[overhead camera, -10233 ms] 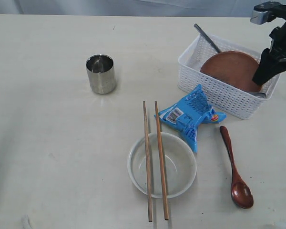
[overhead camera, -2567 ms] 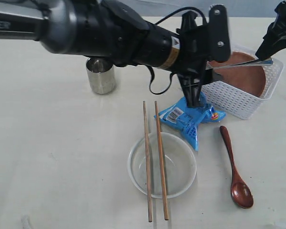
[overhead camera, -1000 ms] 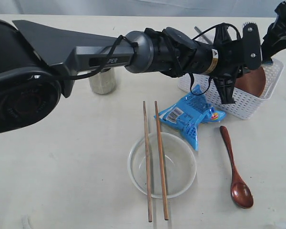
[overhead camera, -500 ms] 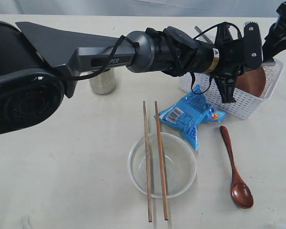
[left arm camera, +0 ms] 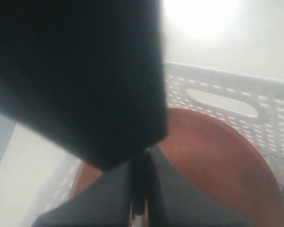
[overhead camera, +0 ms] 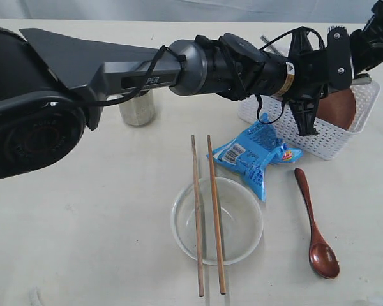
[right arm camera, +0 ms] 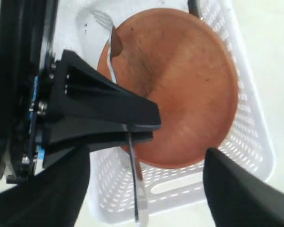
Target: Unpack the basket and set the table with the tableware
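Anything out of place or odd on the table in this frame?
Yes: a crumpled blue snack packet lies on the table between the basket and the bowl, the only item there not for eating with. The two chopsticks rest across the bowl, overhanging its rim. Nothing looks spilled or broken.

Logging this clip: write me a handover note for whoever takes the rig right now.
Grip: left pincer shut on the fork, above the basket; right pincer open, over the basket too.
Done, out on the table: cup, bowl with chopsticks across it, spoon; blue packet lies there too.
In the basket: plate, second utensil.
Left: set the fork down, then unpack those two.
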